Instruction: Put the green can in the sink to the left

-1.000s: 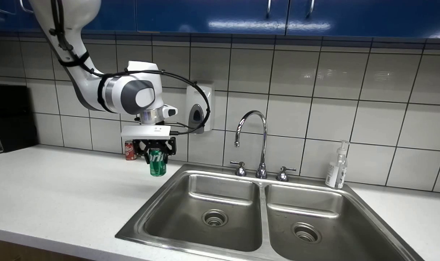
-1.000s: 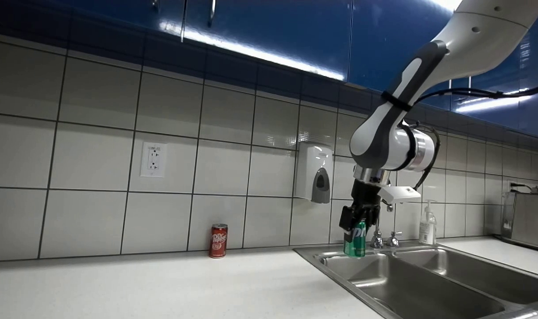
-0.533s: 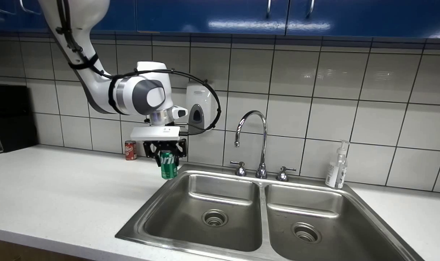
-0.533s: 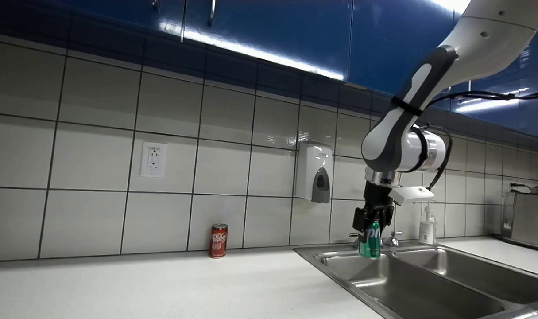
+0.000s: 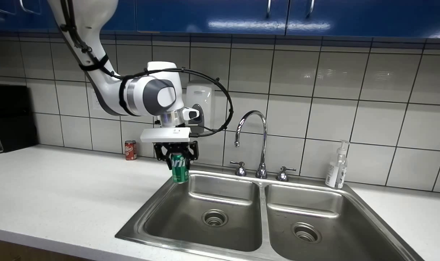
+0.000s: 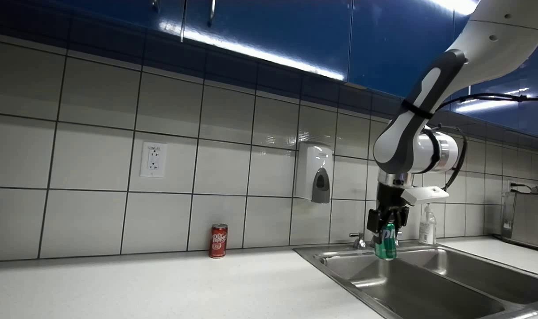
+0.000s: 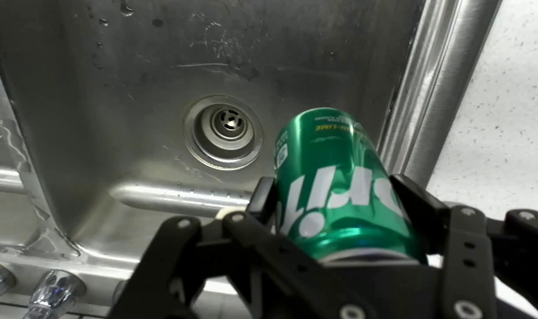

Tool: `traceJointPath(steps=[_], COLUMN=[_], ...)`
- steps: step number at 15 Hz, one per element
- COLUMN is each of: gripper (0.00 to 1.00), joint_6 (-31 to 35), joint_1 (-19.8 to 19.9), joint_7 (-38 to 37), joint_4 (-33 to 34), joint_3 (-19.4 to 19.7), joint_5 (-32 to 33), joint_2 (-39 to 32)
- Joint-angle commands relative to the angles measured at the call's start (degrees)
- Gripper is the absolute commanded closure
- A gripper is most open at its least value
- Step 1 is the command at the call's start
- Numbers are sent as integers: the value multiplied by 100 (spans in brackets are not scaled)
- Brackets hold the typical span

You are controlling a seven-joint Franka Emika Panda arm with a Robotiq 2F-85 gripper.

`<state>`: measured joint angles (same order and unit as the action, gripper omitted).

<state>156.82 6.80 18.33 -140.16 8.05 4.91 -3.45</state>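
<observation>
The green can (image 5: 180,173) is upright between the fingers of my gripper (image 5: 179,165), which is shut on its sides near the silver top. The can (image 6: 386,246) hangs in the air by the back left corner of the left basin (image 5: 180,224). In the wrist view my gripper (image 7: 333,195) clasps the can (image 7: 324,150); its bottom end shows over the left basin (image 7: 131,110), between the round drain (image 7: 224,132) and the basin's outer rim. The fingers and palm cover part of the can's sides and top.
A red can (image 5: 130,150) stands on the counter against the tiles. The faucet (image 5: 262,145) and its handles rise behind the sink divider (image 5: 264,217). The right basin (image 5: 314,206), a pump bottle (image 5: 337,166) and a wall soap dispenser (image 6: 314,173) are nearby.
The arm has carried the green can to the right in both exterior views, from over the counter to the left basin's back left edge. The grip stayed shut.
</observation>
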Motion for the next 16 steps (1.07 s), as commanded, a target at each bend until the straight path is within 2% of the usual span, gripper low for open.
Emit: traceJointPath(steps=[1, 8, 16], gripper=[57, 57, 57], joint_6=[-250, -320, -146], joint_1=[131, 278, 372], joint_7=[-246, -200, -12], joint_4=[6, 96, 298], joint_3=[115, 312, 281], joint_5=[258, 240, 69], joint_2=[180, -39, -661])
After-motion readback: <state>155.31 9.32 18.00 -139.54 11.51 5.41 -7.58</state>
